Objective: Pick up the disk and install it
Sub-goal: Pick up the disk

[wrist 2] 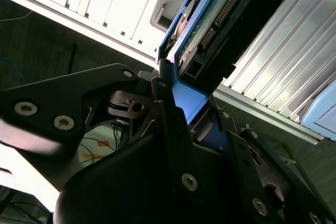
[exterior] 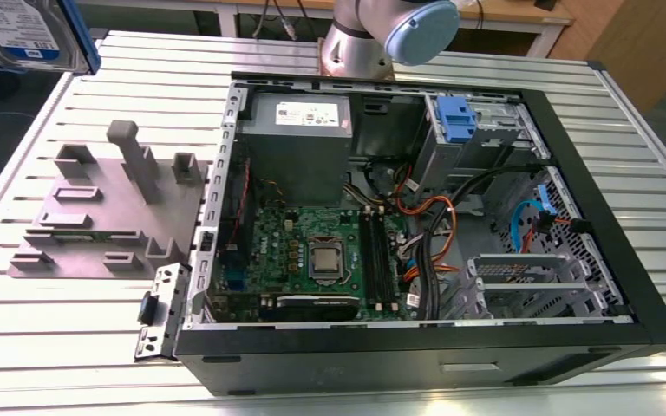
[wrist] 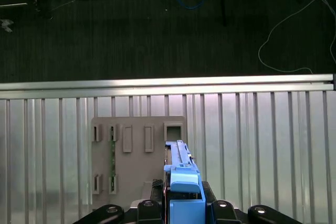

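The disk (exterior: 30,31), a silver drive with a white-and-blue label in a blue carrier, hangs in the air at the exterior view's far upper left, above the table's corner. In the first wrist view the disk (wrist: 181,174) is seen edge-on, and my gripper (wrist: 184,207) is shut on its blue carrier, with black fingers (wrist: 148,207) on either side. In the second wrist view the disk's circuit-board underside (wrist 2: 210,22) rises from the gripper (wrist 2: 185,103), which clamps the carrier's blue end.
An open black computer case (exterior: 610,217) lies on the slatted metal table (exterior: 67,347), with a motherboard, a grey power supply (exterior: 298,117) and a blue bracket (exterior: 454,117) in the drive bay. A grey holding fixture (exterior: 101,208) (wrist: 139,150) sits beside the case. The arm's base (exterior: 362,39) stands behind.
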